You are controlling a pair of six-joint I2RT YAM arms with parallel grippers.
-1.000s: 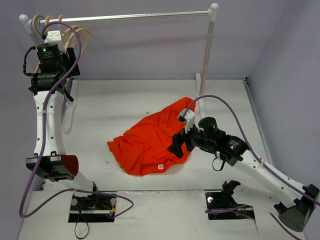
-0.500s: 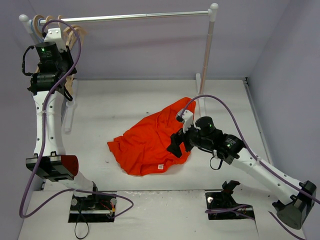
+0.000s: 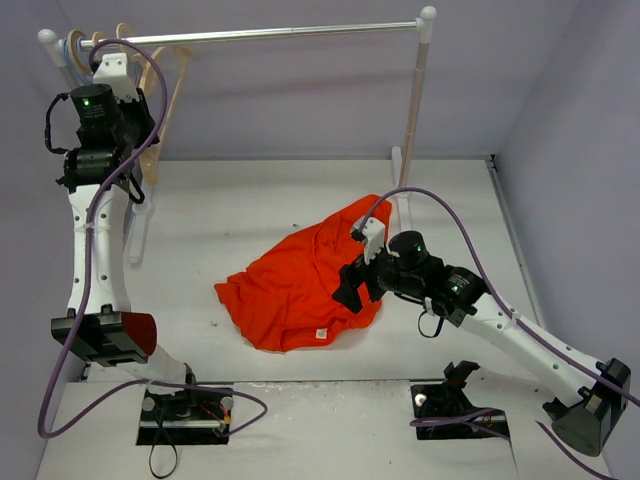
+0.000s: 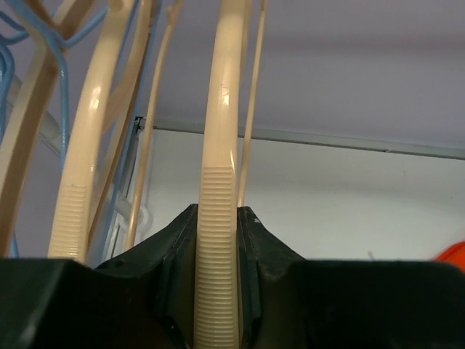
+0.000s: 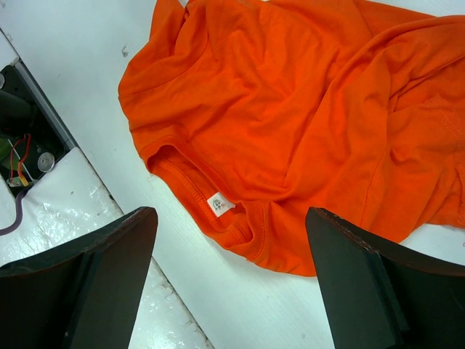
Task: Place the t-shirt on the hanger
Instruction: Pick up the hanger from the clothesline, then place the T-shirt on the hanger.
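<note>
Shirt first: the orange t-shirt (image 3: 300, 290) lies crumpled on the white table (image 3: 250, 190), a little right of the middle and well apart from the rail (image 3: 260, 33) at the back. Its collar (image 5: 190, 182) faces the near edge, with a small white label (image 5: 216, 203) showing inside it. The right pincer (image 5: 229, 218) hangs well above that collar, its two dark fingers (image 5: 87, 269) spread wide, with nothing between them and no cloth touched that I can see. Up in the far left corner the wooden hanger (image 4: 220, 182) hangs on the rail among several others like it (image 4: 87, 145) and a thin blue wire one (image 4: 62, 87). The left pincer (image 4: 218, 225) is clamped on it: the ribbed stretch of one pale arm sits squarely between the pads, which press it from both sides. I take the step in hand to be freeing this hanger from the rail. To do that well, I'd lift it straight up until the hook clears the bar, and only then draw it away. It should go slowly, since the neighbours crowd close and could be dragged along or knocked off. The ribs should help against slipping, but a grip on one arm may let the hanger swing, so it needs steady carrying. For the shirt, pinching a single layer at the collar would leave the neck open for the hanger.
</note>
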